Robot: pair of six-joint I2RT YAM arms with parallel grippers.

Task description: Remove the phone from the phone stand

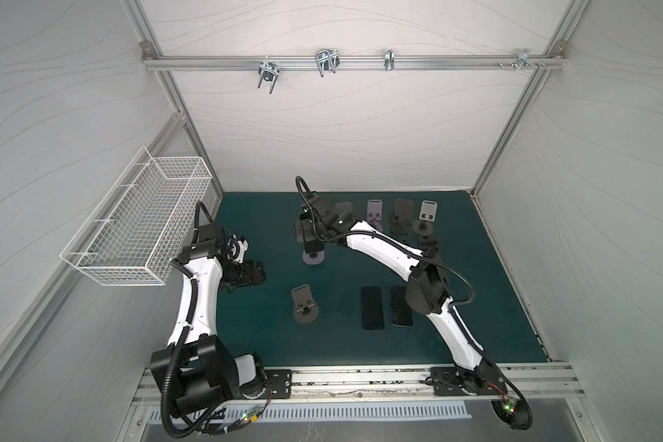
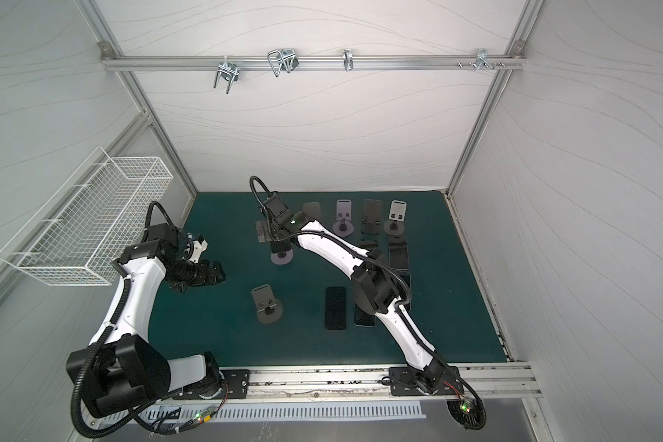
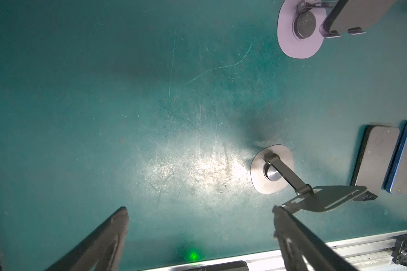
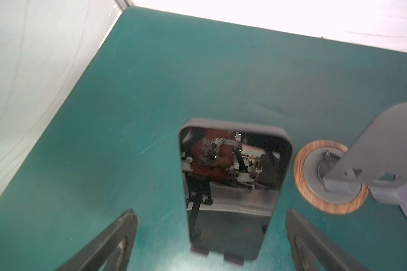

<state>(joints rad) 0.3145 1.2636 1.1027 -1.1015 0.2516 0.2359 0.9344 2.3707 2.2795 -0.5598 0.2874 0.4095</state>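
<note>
Squarely between wide-spread right pincer (image 4: pixel 209 211): phone (image 4: pixel 230 173)

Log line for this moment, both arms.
right gripper: open, straddling phone | phone: on lavender stand, ungripped | left gripper: open, empty

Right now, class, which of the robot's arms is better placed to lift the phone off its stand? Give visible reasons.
Right. The right claw, open, frames the phone on the purple stand in the right wrist view; the left claw, also open, hangs over the mat near an empty stand.
</note>
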